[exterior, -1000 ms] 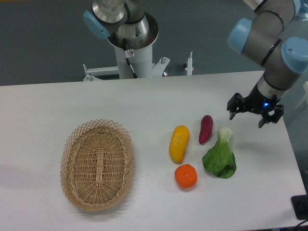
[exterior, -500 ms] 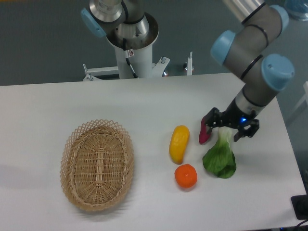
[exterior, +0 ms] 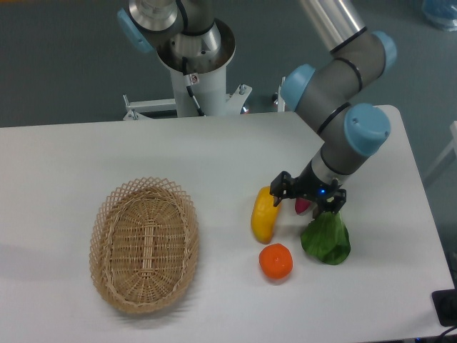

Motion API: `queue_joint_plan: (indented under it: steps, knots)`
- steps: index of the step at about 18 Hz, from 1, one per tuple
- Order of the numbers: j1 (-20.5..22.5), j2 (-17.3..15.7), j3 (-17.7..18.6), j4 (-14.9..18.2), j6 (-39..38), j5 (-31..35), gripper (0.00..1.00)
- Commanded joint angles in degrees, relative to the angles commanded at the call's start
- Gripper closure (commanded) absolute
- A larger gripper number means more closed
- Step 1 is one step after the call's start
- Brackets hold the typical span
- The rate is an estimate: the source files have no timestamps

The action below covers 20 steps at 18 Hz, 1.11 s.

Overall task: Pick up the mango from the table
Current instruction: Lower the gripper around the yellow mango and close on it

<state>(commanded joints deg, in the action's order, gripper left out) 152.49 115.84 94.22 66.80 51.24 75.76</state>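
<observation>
The arm (exterior: 335, 78) is showing grey metal tubes with light blue round caps on the joints. The gripper (exterior: 307, 199) is black, with a small blue light glowing just above the fingers. The white base column (exterior: 200, 78) is carrying a black cable and screws.

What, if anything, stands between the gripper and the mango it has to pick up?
Nothing visible does. The gripper hangs beside the mango's upper end, over the purple sweet potato, which lies right of the mango, not between them.
</observation>
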Motion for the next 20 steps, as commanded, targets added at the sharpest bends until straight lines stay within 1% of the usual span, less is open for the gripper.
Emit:
queue_joint_plan:
  steps: [5, 7, 9, 11, 14, 18, 20]
  knots:
    - [-1.23, 0.44, 0.79, -0.35, -0.09, 2.28, 0.00]
    - [-2.63, 1.14, 1.14, -0.35, -0.26, 2.81, 0.00]
    - [-3.69, 1.41, 1.75, -0.35, -2.97, 2.81, 0.00]
    - [-3.78, 1.76, 2.02, -0.44, -4.65, 2.81, 0.00]
    - [-3.78, 1.85, 2.90, -0.61, -4.75, 4.56, 0.00]
    - [-3.78, 1.85, 4.13, -3.77, -5.01, 5.27, 0.00]
    - [-4.39, 1.93, 4.39, -4.65, -6.76, 5.27, 0.00]
